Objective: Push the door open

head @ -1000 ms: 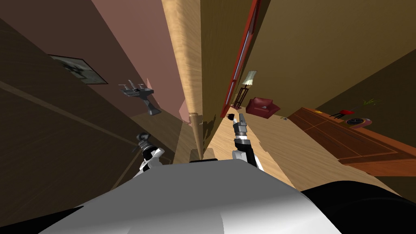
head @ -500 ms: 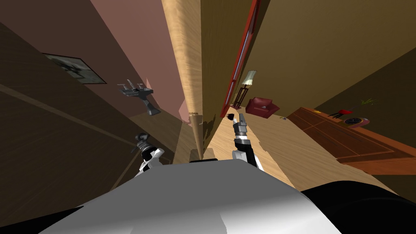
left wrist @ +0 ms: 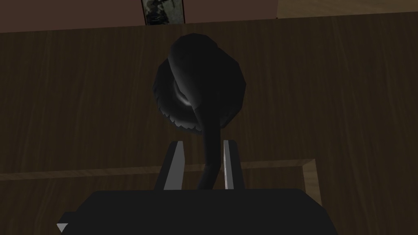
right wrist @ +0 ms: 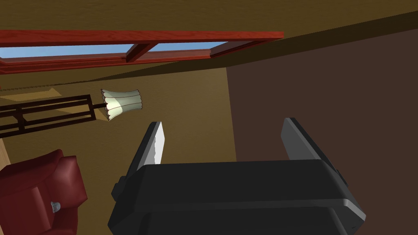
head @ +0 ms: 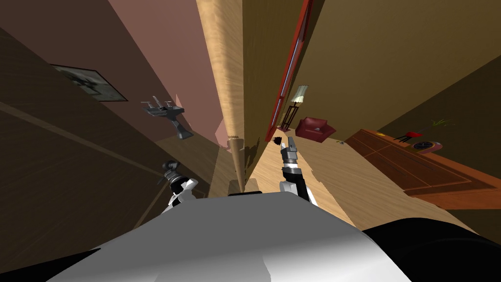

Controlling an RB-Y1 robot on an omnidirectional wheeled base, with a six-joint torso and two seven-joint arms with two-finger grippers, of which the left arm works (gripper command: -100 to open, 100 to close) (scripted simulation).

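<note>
Our left gripper [left wrist: 202, 142] is the nearer one. Its fingers [left wrist: 175, 163] stand narrow, with the stem of the dark door handle [left wrist: 200, 89] between them. The stem runs away along the gripper to a round plate on the dark door [left wrist: 81, 102]. So the door face lies straight ahead, at our near left. Our right gripper [right wrist: 224, 126] is wide open, well apart to the right.

Head camera looks steeply down and forward. Left wrist camera is close to the door [left wrist: 81, 102], facing its handle [left wrist: 200, 94]. Right wrist camera faces the far lamp [right wrist: 121, 104] and armchair [right wrist: 38, 191] — both shared with the head view.
</note>
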